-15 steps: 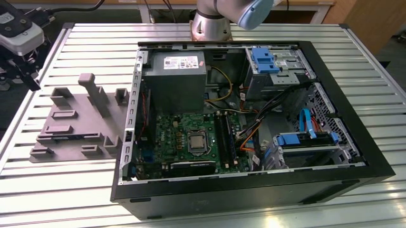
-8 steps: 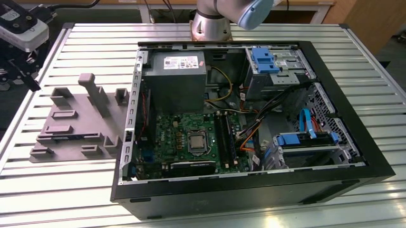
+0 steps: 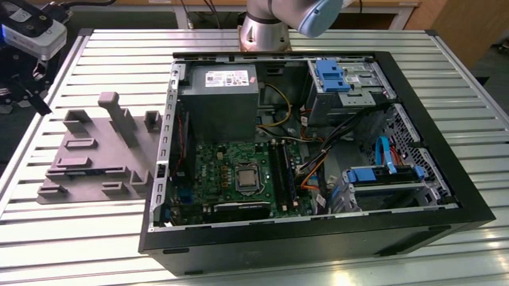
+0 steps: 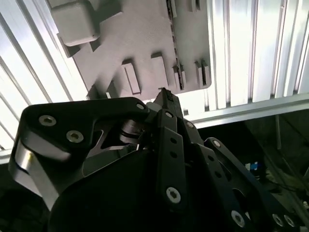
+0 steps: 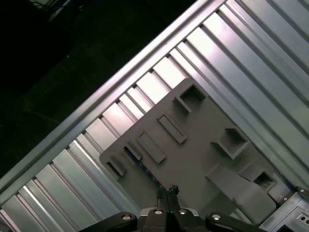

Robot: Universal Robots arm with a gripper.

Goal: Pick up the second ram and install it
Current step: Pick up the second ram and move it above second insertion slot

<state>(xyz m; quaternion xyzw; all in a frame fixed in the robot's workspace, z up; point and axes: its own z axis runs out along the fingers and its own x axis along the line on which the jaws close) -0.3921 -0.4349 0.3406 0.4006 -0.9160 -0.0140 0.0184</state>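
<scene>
Fingertips (image 5: 173, 189) of the black gripper (image 5: 167, 191) press together, pinching nothing. The thin bluish second ram (image 5: 141, 164) sits edgewise in the matte grey, blocky fixture (image 5: 193, 145).

The second ram (image 3: 92, 172) is lying on edge, untouched, in a slot of the grey holder (image 3: 104, 156), a thin dark-bluish stick.

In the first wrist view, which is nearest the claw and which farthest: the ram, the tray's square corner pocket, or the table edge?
1. The ram, lying in the gray tray, just ahead of the claw.
2. The square pocket, at the tray's far corner.
3. The table edge, beyond the tray.
</scene>
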